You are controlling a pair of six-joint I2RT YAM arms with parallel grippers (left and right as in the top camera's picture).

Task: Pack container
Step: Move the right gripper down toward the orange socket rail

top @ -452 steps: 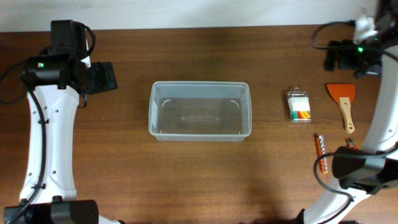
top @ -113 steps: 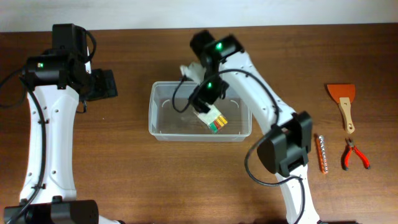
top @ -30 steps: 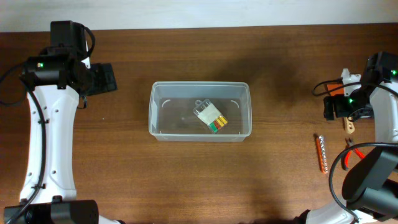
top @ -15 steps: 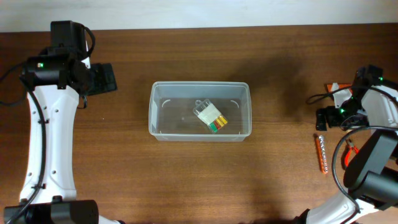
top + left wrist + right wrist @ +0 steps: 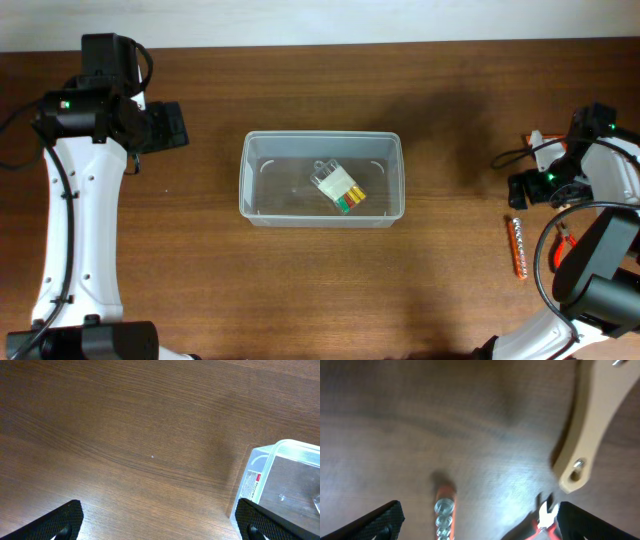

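Observation:
The clear plastic container [image 5: 243, 180] sits mid-table, and a small clear case of coloured bits [image 5: 338, 187] lies tilted inside it. My left gripper [image 5: 172, 126] hangs open to the container's left; in the left wrist view it [image 5: 162, 525] spans bare wood, with the container's corner [image 5: 265, 452] at the right edge. My right gripper [image 5: 520, 190] is open at the far right of the table. In the right wrist view it [image 5: 482, 522] is empty above an orange strip of sockets [image 5: 445, 510], between that strip and red pliers [image 5: 545, 520].
An orange socket strip [image 5: 519, 246] lies near the right edge, with red pliers [image 5: 562, 240] partly under my right arm. A scraper's wooden handle [image 5: 592, 420] reaches down from the top right of the right wrist view. An orange scraper blade [image 5: 535, 140] peeks out beside the arm.
The right arm left the case in the container, pulled back to the far right, then shifted slightly toward the front over the socket strip. The left arm has stayed still.

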